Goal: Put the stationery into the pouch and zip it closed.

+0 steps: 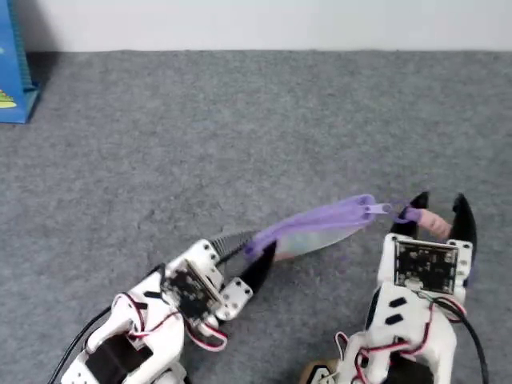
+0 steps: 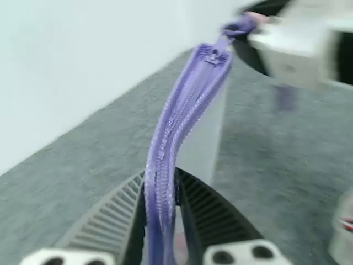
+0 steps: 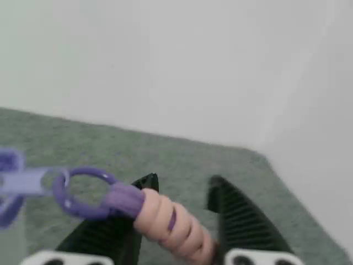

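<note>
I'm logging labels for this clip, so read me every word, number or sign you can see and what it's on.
No text is readable here.
Blue box at the table's far edge: yellow mark, too small to read.
Black circuit boards on both arms' wrists: markings too small to read.
Purple fabric pouch: no print visible.

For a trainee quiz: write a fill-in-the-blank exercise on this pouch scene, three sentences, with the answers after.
1. The left claw is shut on the ____ zipper edge of the pouch.
2. The ribbed zip pull at the right claw is ____.
3. The table surface is ____.
Missing: purple; pink; grey.
</note>
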